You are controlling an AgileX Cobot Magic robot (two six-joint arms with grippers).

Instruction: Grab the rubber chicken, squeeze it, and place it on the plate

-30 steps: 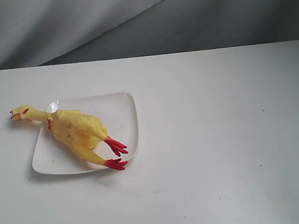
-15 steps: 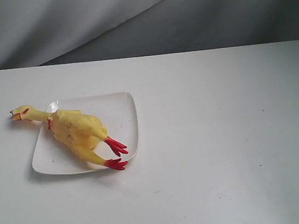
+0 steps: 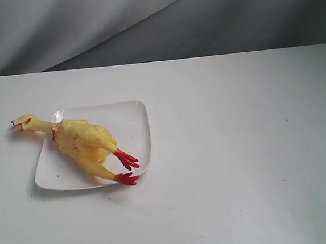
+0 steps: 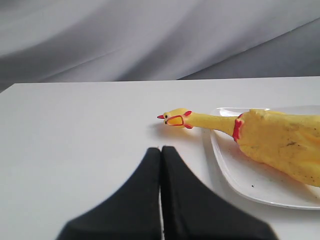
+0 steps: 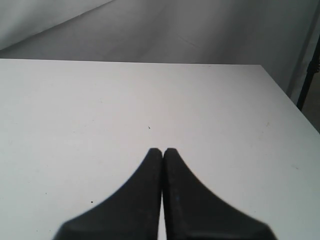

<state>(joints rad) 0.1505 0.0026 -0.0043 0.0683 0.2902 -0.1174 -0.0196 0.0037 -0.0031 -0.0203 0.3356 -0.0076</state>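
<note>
The rubber chicken (image 3: 85, 145) is seen lying across the plate (image 3: 137, 121), left of centre in the exterior frame; its head is hung past the plate's upper-left corner (red feet at the lower rim); the left gripper (image 4: 161, 150) is held well above the desk (image 3: 239, 149), pressed together, well short of the head; the right gripper (image 5: 163, 151) is likewise pressed together, well above the desk.

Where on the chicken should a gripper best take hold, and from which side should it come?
Probably the plump body of the chicken, from above, jaws across its width: it lies flat on the plate with both sides free. The thin neck, past the rim, would likely slip. The left gripper, now shut, is nearer.
</note>
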